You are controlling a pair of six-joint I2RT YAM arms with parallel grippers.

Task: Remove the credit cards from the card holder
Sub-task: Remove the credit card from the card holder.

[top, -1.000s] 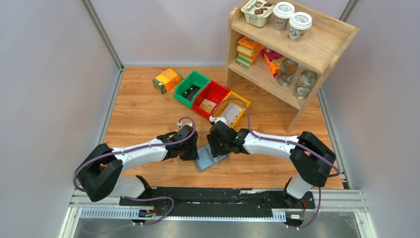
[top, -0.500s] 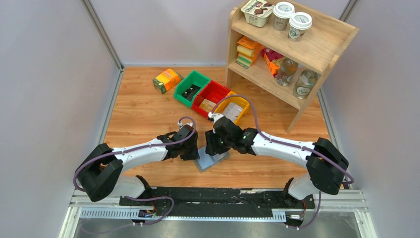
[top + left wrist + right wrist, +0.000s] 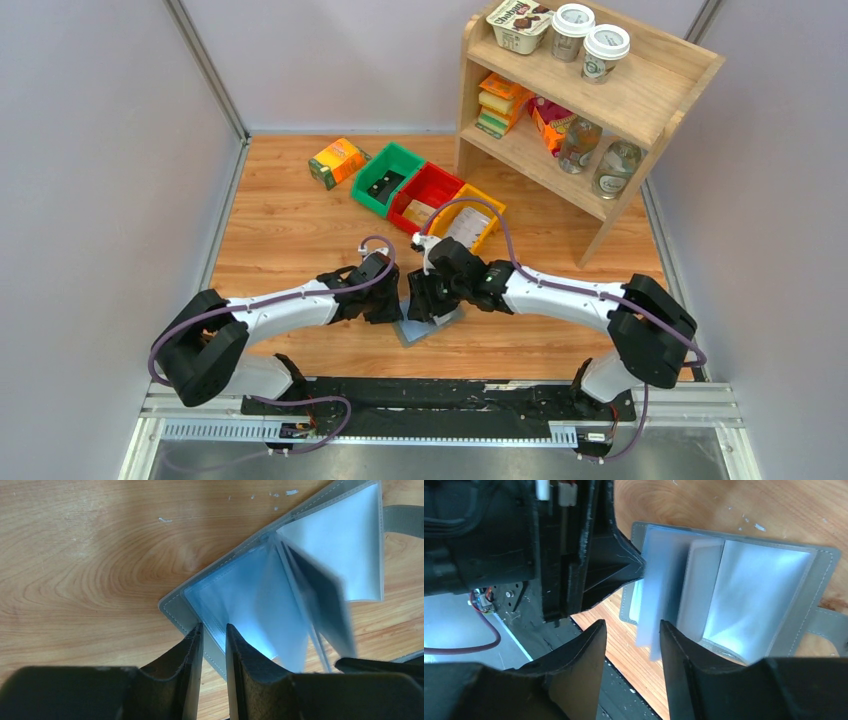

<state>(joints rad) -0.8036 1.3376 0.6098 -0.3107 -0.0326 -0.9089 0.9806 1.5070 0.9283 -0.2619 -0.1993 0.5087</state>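
The grey card holder (image 3: pixel 428 328) lies open on the wooden table near the front edge. My left gripper (image 3: pixel 386 306) is part open over the edge of its left cover; the left wrist view shows the fingers (image 3: pixel 214 626) apart at the stitched grey rim of the card holder (image 3: pixel 235 590). Clear pocket leaves stand up, blurred, and one holds a black credit card (image 3: pixel 320 605). My right gripper (image 3: pixel 424 300) hovers over the holder. In the right wrist view it (image 3: pixel 632 625) is open, with loose clear leaves (image 3: pixel 649 625) against its right finger, above the card holder (image 3: pixel 754 590).
Green (image 3: pixel 387 178), red (image 3: pixel 428 197) and yellow (image 3: pixel 470 220) bins stand in a row behind. An orange-green carton (image 3: pixel 338 161) lies at the back left. A wooden shelf (image 3: pixel 580 100) with goods stands at the back right. The black rail (image 3: pixel 440 395) runs just in front.
My right gripper has moved left over the open holder, close to the left gripper, and the clear leaves have lifted. The left arm has stayed put.
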